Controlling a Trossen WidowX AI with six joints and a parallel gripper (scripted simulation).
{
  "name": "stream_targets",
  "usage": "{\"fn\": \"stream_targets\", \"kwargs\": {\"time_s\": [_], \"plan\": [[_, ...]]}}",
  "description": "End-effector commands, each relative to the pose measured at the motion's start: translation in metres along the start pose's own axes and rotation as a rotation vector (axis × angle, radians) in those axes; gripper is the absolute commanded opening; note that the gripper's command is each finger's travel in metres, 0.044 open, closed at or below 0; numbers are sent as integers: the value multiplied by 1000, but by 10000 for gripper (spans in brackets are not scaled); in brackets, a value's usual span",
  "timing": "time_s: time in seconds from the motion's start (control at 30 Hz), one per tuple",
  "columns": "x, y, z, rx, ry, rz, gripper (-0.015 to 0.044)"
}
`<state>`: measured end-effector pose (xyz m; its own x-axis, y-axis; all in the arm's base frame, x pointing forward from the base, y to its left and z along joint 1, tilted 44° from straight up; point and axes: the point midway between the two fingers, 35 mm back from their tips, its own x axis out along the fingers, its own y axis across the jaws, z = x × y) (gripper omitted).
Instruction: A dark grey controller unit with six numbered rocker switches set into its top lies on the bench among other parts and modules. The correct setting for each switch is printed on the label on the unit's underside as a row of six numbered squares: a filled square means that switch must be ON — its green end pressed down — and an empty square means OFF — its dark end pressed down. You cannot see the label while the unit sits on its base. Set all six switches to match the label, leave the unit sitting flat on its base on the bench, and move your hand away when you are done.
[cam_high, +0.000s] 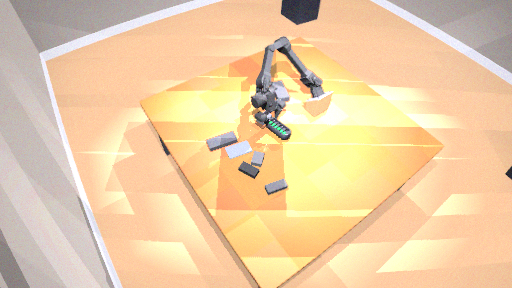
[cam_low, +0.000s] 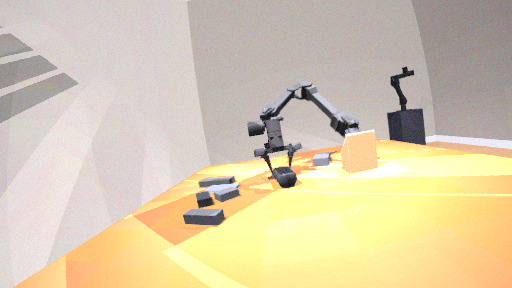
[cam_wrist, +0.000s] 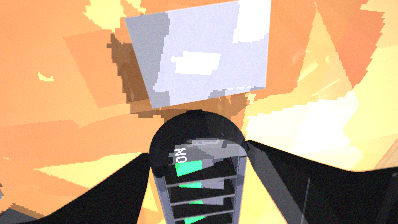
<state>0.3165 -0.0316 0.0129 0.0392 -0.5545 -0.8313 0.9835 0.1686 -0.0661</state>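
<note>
The dark grey controller unit (cam_high: 278, 128) (cam_low: 285, 177) (cam_wrist: 199, 127) is switches up at bench level; whether its base touches the bench is unclear. Its green rocker ends show in the top view. In the wrist view the rounded end with the ON mark and several rockers show, green ends on the left; their pressed sides are hard to tell. The rest is cut off at the frame's bottom. The label underneath is hidden. My gripper (cam_low: 281, 171) (cam_wrist: 198, 151) is shut on the unit, one finger against each long side near the rounded end.
A pale block (cam_wrist: 210, 50) (cam_low: 321, 159) lies just beyond the unit's rounded end. Several grey modules lie to one side, including a long one (cam_high: 221, 141) (cam_low: 216, 181), a pale plate (cam_high: 239, 149) and a dark one (cam_high: 248, 169) (cam_low: 204, 199). A wooden block (cam_high: 318, 104) (cam_low: 360, 151) stands by the arm.
</note>
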Motion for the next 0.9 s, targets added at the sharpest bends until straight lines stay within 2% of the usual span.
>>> {"fn": "stream_targets", "kwargs": {"time_s": [0.0, 0.87], "plan": [[0, 0, -1, -1, -3, -2, 326], [-17, 0, -13, -1, -39, -2, 336]]}}
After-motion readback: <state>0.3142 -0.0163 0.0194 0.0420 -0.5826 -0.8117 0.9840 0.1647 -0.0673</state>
